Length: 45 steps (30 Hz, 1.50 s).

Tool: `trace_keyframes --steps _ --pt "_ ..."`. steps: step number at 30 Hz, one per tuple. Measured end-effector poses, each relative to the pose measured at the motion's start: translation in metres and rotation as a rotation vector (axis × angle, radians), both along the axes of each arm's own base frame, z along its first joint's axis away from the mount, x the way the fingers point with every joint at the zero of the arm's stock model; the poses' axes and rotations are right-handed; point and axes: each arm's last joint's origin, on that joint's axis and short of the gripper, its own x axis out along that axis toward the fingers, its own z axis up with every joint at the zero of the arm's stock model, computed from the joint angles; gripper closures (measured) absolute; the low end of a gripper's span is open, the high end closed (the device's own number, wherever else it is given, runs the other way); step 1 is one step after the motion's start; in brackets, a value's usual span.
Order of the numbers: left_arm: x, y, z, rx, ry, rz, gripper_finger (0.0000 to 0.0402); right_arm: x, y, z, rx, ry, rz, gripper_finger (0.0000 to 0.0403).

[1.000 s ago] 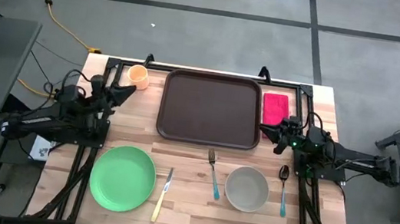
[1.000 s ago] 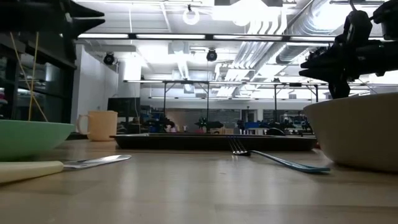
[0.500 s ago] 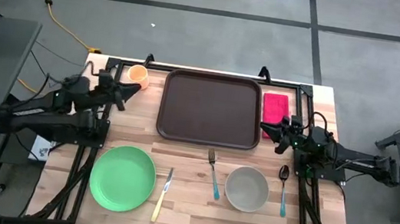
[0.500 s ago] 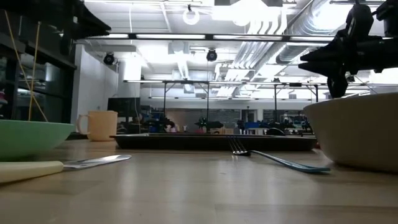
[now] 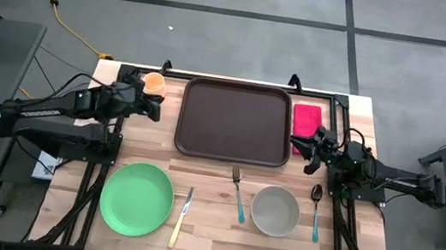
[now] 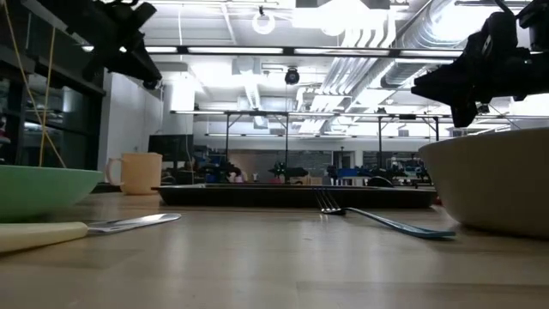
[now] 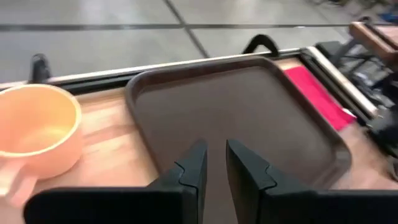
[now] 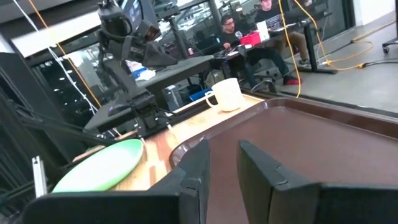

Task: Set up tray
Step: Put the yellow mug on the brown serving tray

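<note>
We see a robotics lab, exposed ceiling ducts (image 6: 403, 43), concrete floor (image 5: 218, 29), people at desks (image 8: 261, 25) at twelve o'clock.

wooden table (image 5: 202, 217), tray (image 5: 235, 120), plate (image 5: 136, 198), bowl (image 5: 275, 210)

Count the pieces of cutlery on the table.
3: a fork below the tray, a knife right of the green plate, a spoon right of the bowl.

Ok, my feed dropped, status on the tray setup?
Left gripper and right gripper open, empty, flanking the tray. Tray bare, flat on table. Cup beside left gripper, napkin by right.
</note>
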Motion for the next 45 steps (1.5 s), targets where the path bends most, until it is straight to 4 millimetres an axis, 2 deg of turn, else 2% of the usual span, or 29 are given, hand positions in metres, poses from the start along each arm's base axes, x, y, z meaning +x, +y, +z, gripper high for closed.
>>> trace_keyframes --steps 6,11,21,33,39,45 --pt "0.001 0.004 0.005 0.027 0.019 0.103 0.0309 0.0 0.0 0.0 0.0 0.0 -0.002 0.0346" --pt "-0.01 0.017 0.004 -0.064 0.029 0.229 0.0309 0.0 0.0 0.0 0.01 -0.003 -0.002 0.0346" --pt "-0.028 0.054 -0.001 -0.22 0.012 0.295 0.0309 0.0 0.0 0.0 0.035 -0.011 0.0 0.0346" --pt "-0.041 0.11 -0.027 -0.377 0.094 0.343 0.0309 0.0 0.0 0.0 0.034 -0.01 -0.004 0.0346" --pt "-0.04 0.115 -0.024 -0.447 0.133 0.35 0.0309 0.0 -0.001 0.0 0.034 -0.006 -0.033 0.0346" --pt "-0.039 0.118 -0.02 -0.458 0.078 0.393 0.0309 0.0 -0.001 -0.001 0.036 0.004 -0.042 0.0346"
